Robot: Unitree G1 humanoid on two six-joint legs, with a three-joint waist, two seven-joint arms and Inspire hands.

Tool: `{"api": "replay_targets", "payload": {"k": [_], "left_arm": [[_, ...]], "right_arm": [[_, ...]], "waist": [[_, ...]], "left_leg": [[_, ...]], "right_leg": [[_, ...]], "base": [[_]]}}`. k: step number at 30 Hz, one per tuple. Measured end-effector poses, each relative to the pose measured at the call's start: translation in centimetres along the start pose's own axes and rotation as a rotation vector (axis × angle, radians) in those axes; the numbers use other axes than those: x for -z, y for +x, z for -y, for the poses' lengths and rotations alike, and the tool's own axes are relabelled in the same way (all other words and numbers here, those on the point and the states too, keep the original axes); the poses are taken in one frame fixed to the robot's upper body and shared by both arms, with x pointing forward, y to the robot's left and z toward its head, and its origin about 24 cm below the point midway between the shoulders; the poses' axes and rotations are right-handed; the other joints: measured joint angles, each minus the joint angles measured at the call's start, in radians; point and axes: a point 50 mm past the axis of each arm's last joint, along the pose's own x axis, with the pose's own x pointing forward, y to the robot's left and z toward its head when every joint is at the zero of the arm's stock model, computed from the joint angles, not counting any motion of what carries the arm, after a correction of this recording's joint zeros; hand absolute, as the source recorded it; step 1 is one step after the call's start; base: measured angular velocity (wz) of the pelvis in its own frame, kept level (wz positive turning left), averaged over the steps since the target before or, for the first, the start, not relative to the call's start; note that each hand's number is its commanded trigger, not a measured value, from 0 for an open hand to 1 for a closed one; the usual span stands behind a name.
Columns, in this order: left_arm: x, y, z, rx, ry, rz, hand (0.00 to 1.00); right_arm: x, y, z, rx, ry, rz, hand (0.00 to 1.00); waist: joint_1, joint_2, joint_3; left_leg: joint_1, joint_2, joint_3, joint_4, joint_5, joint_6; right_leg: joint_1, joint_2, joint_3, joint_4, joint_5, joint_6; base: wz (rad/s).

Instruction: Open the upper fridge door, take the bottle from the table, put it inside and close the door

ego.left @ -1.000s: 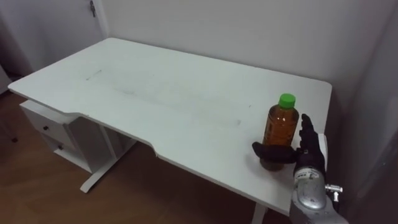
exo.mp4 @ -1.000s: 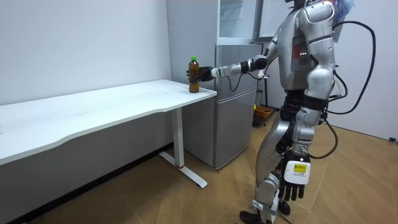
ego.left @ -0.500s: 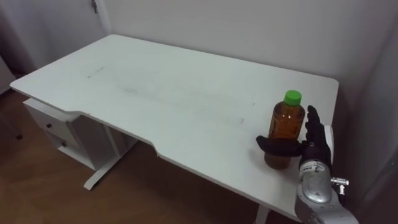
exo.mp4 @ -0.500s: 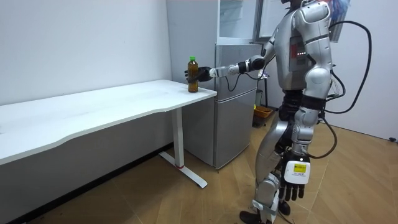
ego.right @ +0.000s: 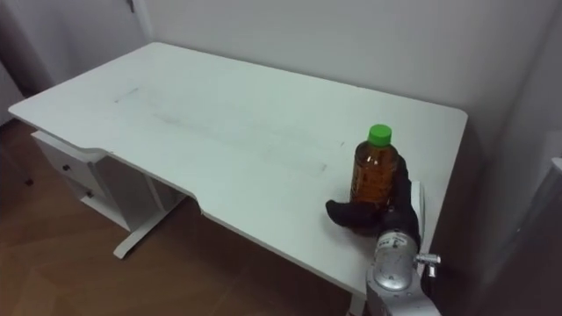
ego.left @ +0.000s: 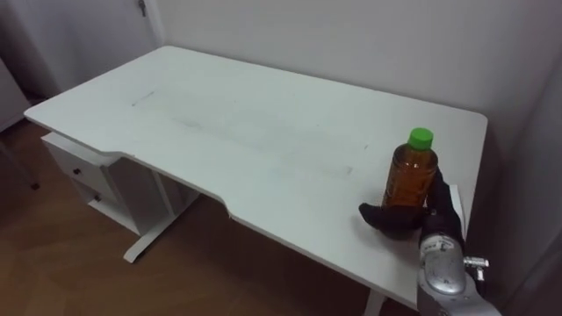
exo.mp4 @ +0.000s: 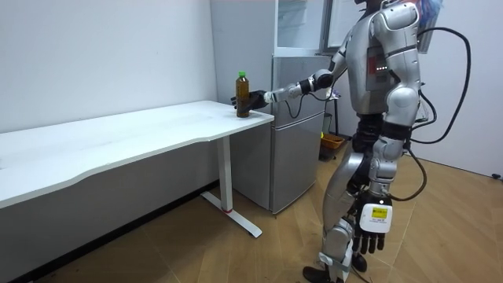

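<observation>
The table (ego.left: 263, 132) stands along the wall (ego.left: 351, 35), with a drawer unit (ego.left: 81, 168) under its left end. The bottle (ego.left: 411, 174) stands upright on the table near the right end, close to the front edge. The right hand (ego.left: 395, 218) comes in from the near side, still open round the bottle's lower part. In the room view the fridge (exo.mp4: 295, 141) stands just beside that end of the table, and the robot stands before the fridge, its left hand (exo.mp4: 371, 232) hanging low at its side above the floor (exo.mp4: 236, 251)

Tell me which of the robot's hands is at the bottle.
The right hand, still open around the bottle on the table; the left hand hangs at its side.
</observation>
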Motion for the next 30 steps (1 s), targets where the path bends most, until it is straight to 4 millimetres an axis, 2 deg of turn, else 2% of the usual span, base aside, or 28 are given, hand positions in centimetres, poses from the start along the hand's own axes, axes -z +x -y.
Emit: {"api": "replay_targets", "payload": {"k": [6,7,8,21,30], "left_arm": [[0.0,0.0,0.0,-0.005,0.013,0.001,0.00],[0.0,0.0,0.0,-0.005,0.015,0.001,0.00],[0.0,0.0,0.1,-0.004,0.017,-0.002,0.00],[0.1,0.0,-0.3,-0.013,0.075,-0.025,0.00],[0.0,0.0,-0.3,-0.011,0.077,-0.019,0.00]], "right_arm": [[0.2,0.1,0.2,-0.005,0.000,-0.011,0.00],[0.2,0.1,0.2,-0.009,0.001,-0.011,0.55],[0.2,0.1,0.2,-0.017,0.005,-0.013,1.00],[0.3,0.8,1.8,-0.052,0.071,-0.048,1.00],[0.5,1.3,2.4,-0.059,0.119,-0.084,1.00]], "waist": [[0.008,-0.008,-0.0016],[0.008,-0.008,-0.0016],[0.008,-0.008,-0.0016],[0.009,-0.004,-0.0044],[0.009,-0.003,-0.0044]], "left_leg": [[-0.001,0.000,-0.004,0.002,0.000,0.000],[-0.001,0.000,-0.004,0.002,0.000,0.000],[-0.001,0.001,-0.004,0.003,0.000,0.000],[-0.003,0.014,0.000,0.009,-0.002,-0.005],[-0.004,0.015,0.001,0.009,-0.003,-0.006]], "right_leg": [[0.000,0.000,-0.001,0.000,0.001,0.000],[0.000,0.000,-0.001,0.000,0.001,0.000],[-0.001,0.001,0.001,0.000,0.001,0.000],[0.003,0.017,0.000,-0.016,0.012,-0.010],[0.001,0.016,0.004,-0.011,0.012,-0.011]], "base": [[0.00],[0.00],[0.00],[-0.02],[0.00]]}}
